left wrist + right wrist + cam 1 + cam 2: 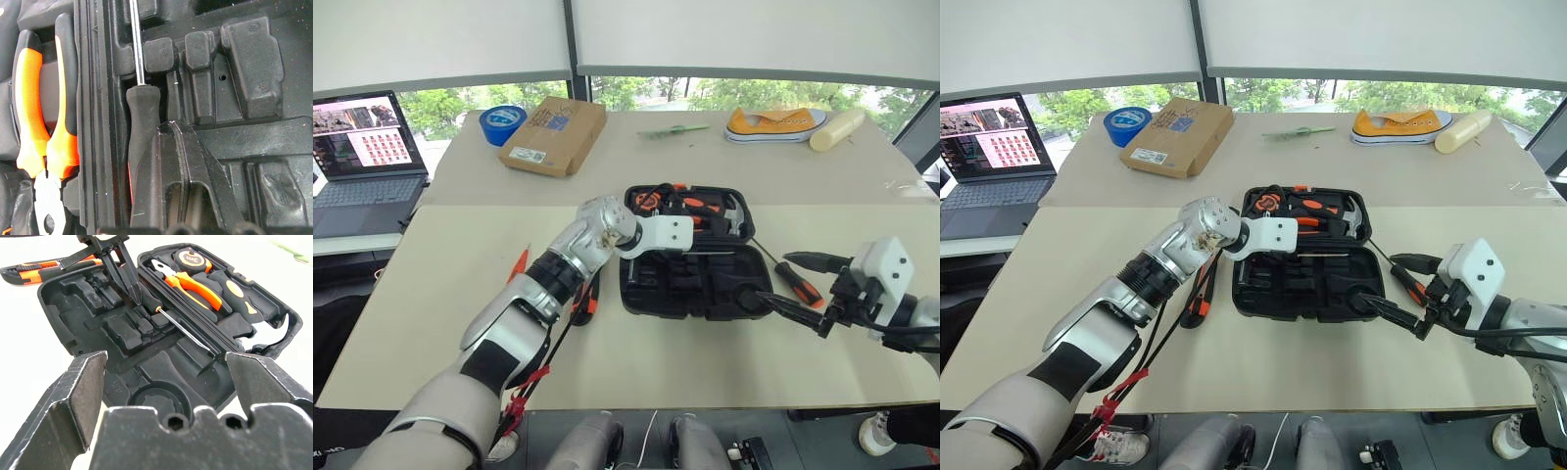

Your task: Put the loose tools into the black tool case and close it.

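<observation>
— Where is the black moulded plastic tool case (695, 257)?

— Lying open in the middle of the beige table (431, 323), well back from its near edge. The far half holds orange-handled pliers (188, 284), a tape measure (190, 258) and a hammer (239, 296); the near half is mostly bare shaped recesses.

— And the left gripper (128, 284)?

— Over the case's hinge line, pointing down into it. Its fingers are closed beside the black handle of a thin screwdriver (143, 147), whose steel shaft lies along the inner wall by the hinge.

— The right gripper (795, 286)?

— Just off the case's right end, fingers spread wide apart, grasping nothing.

— Any loose tools outside the case?

— A larger screwdriver with a black-and-orange handle (798, 282) lies on the table beside the case's right end, between the right gripper's fingers in the head view. An orange-and-black utility knife (34, 270) lies off the left end. A small orange tester screwdriver (518, 262) sits further toward the table's left edge.

— Behind all that?

— A brown cardboard box (554, 134) and a blue tape roll (502, 123) on the far table.
</observation>
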Robot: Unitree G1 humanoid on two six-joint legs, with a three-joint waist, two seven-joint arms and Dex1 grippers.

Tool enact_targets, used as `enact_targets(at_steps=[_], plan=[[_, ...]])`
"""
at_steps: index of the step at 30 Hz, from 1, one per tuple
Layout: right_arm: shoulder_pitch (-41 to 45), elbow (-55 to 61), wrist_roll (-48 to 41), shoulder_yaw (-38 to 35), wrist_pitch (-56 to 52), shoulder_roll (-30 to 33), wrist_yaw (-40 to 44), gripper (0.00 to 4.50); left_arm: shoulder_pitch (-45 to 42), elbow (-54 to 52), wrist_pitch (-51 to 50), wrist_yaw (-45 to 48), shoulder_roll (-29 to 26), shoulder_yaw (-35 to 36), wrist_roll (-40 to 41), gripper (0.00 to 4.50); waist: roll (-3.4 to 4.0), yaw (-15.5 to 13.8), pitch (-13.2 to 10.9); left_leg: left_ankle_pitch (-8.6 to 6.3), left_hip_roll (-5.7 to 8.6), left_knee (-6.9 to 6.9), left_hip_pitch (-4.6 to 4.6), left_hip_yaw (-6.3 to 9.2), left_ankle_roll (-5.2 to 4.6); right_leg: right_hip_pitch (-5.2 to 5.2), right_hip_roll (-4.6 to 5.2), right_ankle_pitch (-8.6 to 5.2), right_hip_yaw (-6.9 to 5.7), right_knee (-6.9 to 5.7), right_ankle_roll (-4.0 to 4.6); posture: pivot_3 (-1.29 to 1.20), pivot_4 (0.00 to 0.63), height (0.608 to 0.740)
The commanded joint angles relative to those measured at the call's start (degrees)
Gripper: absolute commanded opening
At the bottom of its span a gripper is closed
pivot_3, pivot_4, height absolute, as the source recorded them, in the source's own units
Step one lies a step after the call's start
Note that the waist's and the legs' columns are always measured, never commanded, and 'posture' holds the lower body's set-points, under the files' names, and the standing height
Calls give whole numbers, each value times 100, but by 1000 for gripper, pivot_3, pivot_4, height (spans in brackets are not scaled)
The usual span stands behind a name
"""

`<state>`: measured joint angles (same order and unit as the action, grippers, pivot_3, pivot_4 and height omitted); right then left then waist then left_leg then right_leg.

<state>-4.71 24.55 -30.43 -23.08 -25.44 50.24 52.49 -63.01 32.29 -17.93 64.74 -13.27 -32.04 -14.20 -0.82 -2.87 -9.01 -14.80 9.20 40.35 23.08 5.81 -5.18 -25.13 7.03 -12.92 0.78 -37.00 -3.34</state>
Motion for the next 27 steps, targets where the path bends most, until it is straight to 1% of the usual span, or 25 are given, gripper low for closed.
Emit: enact_targets(at_steps=[1, 3, 7, 11, 13, 16, 19, 23, 25, 27], plan=[[-86, 197, -54, -226, 73, -18, -14, 4500, -260, -523, -534, 367, -146, 458, 365, 22, 0, 44, 0, 0, -1, 0, 9, 0, 0, -11, -1, 0, 0, -4, 0, 0, 150, 735], [-109, 191, -65, -245, 80, -15, -22, 4500, -335, -504, -550, 282, -142, 515, 355, 22, 0, 71, 0, 1, -1, -1, 13, 0, 1, -19, -2, 0, 0, -10, 0, 0, 150, 735], [-51, 142, -55, -195, 88, -20, -49, 4500, -377, -108, -116, -40, -75, 370, 119, 22, 0, 63, 0, 1, -1, -1, 10, 0, 1, -13, -2, 0, -1, -2, 0, 0, 150, 735], [16, 116, -57, -154, 78, -23, -67, 4500, -226, 94, 109, -129, 68, 187, -20, 22, 0, 59, 0, 0, -1, -1, 9, 0, 1, -11, -2, 0, 0, -1, 0, 0, 150, 735], [35, 106, -57, -146, 76, -25, -71, 4500, -40, 204, 335, -199, 107, -67, -226, 22, 0, 59, 0, 0, -1, -2, 10, 0, 1, -12, -2, 0, -1, 0, 0, 0, 150, 735], [49, 121, -81, -146, 55, -42, -87, 4500, 75, 526, 690, -487, 212, -258, -483, 22, 2, 34, 1, 0, -1, -1, 6, 0, 1, -5, -1, 0, -1, 0, 0, 0, 150, 735], [53, 159, -107, -146, 21, -63, -117, 4500, 143, 734, 977, -543, 262, -348, -605, 22, 2, -26, 4, -2, 0, 0, -20, 1, -2, 24, 2, 0, -1, 9, 0, 0, 150, 735], [-55, 215, -115, -256, 0, -109, -180, 4500, -32, 836, 1113, -604, 218, -50, -499, 22, 2, -79, 5, -7, 1, 1, -33, 1, -8, 45, 2, 3, -3, 21, -6, 0, 150, 735], [-121, 249, -90, -351, -19, -148, -278, 4500, -79, 653, 1103, -477, 115, 335, -161, 22, 2, -71, 5, -7, 0, 1, -33, 1, -9, 45, 1, 3, -3, 21, -6, 0, 150, 735], [-213, 277, -72, -510, -57, -206, -414, 4500, 3, 212, 921, -187, 22, 960, 538, 22, 2, -32, 5, -6, 0, 1, -19, -1, -9, 23, 0, 3, 1, 14, -6, 0, 150, 735]])
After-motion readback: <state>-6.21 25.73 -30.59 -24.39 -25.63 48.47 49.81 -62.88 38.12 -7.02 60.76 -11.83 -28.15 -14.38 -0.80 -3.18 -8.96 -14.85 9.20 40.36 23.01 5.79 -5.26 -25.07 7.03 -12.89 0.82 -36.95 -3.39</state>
